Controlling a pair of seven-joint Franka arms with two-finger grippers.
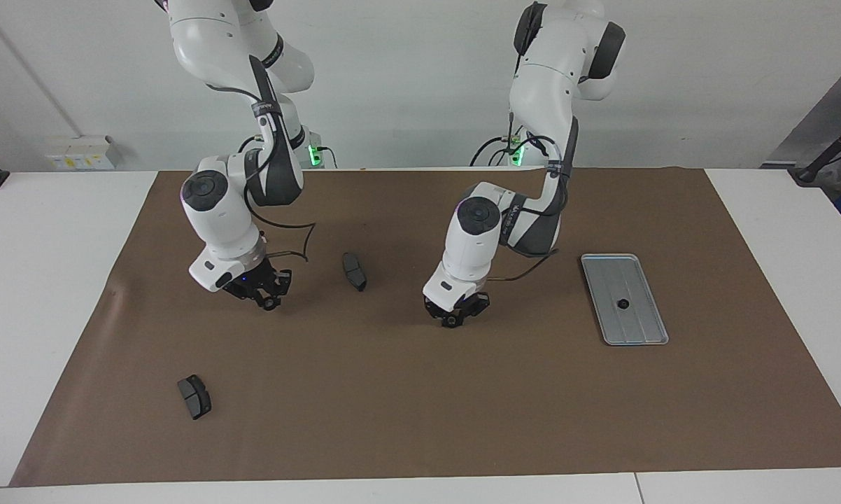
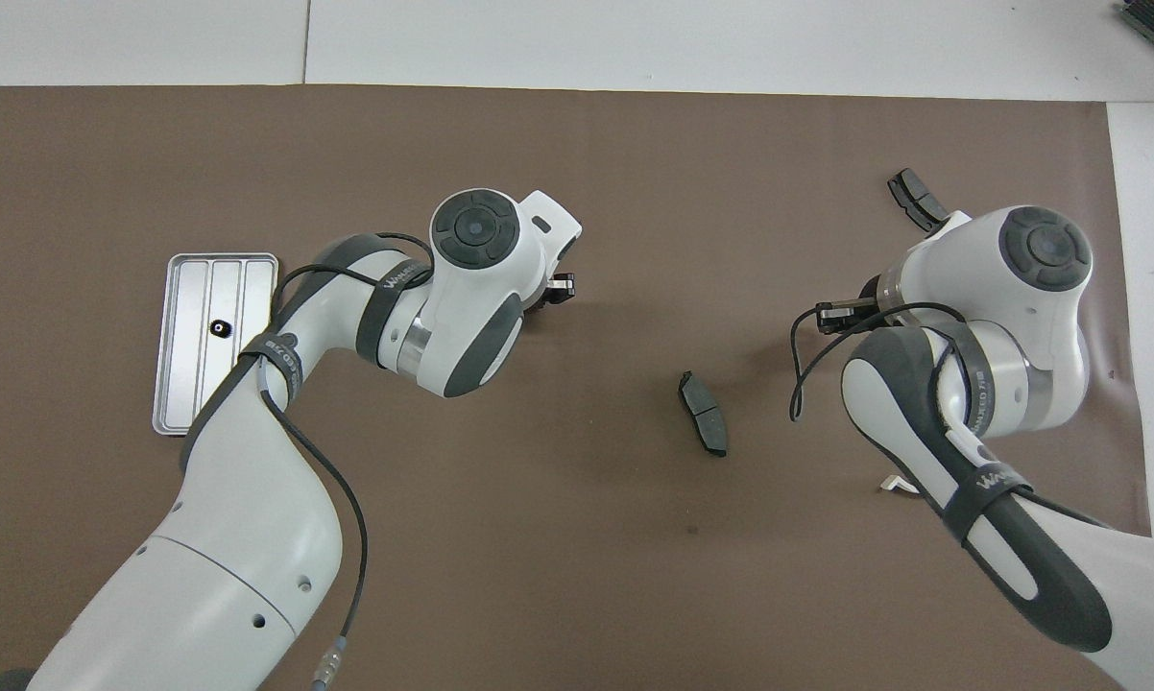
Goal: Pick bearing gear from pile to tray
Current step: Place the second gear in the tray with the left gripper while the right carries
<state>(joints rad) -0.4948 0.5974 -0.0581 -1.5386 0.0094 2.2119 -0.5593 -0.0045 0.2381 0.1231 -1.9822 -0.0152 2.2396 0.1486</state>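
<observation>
The silver tray lies toward the left arm's end of the table, with one small black bearing gear in it. My left gripper hangs just above the mat mid-table, shut on a small round black gear. My right gripper hovers low toward the right arm's end, shut on another small round black gear. What is left of the pile is two dark brake pads and a white piece mostly hidden under the right arm.
One brake pad lies between the two grippers. The other brake pad lies farther from the robots, at the right arm's end. A white piece peeks out beneath the right forearm. Brown mat covers the table.
</observation>
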